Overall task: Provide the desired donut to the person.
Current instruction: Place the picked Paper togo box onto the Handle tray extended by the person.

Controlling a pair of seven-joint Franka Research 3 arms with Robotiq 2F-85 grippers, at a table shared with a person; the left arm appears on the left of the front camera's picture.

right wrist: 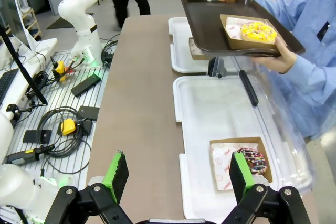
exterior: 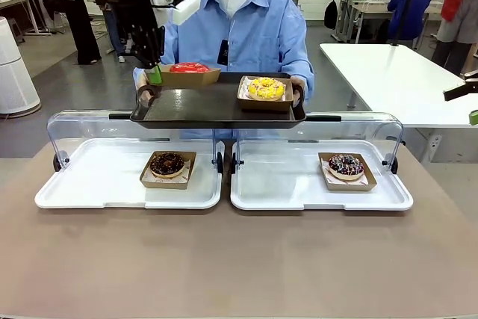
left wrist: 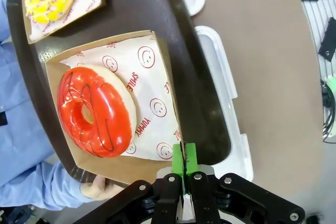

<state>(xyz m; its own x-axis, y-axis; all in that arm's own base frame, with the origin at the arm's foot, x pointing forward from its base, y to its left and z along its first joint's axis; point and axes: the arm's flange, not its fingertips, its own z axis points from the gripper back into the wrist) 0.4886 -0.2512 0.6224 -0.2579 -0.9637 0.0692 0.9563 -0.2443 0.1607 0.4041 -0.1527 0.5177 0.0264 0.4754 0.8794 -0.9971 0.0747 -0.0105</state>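
The person (exterior: 250,28) in a light-blue shirt stands across the table and holds out a dark serving tray (exterior: 216,108) with both hands. Just above it is a red-glazed donut (exterior: 189,68) in a cardboard tray (left wrist: 157,51), and on the serving tray sits a yellow sprinkled donut (exterior: 266,88) in another. My left gripper (exterior: 154,74) hangs over the serving tray's left end. Its green pads (left wrist: 184,159) are pinched shut on the near rim of the red donut's cardboard tray. My right gripper (right wrist: 178,169) hovers open and empty above the table's right end.
Two white display trays (exterior: 89,188) (exterior: 299,192) with raised clear lids lie on the brown table. One holds a chocolate donut (exterior: 167,163), the other a chocolate donut with sprinkles (exterior: 346,165). A white table (exterior: 396,80) stands behind on the right.
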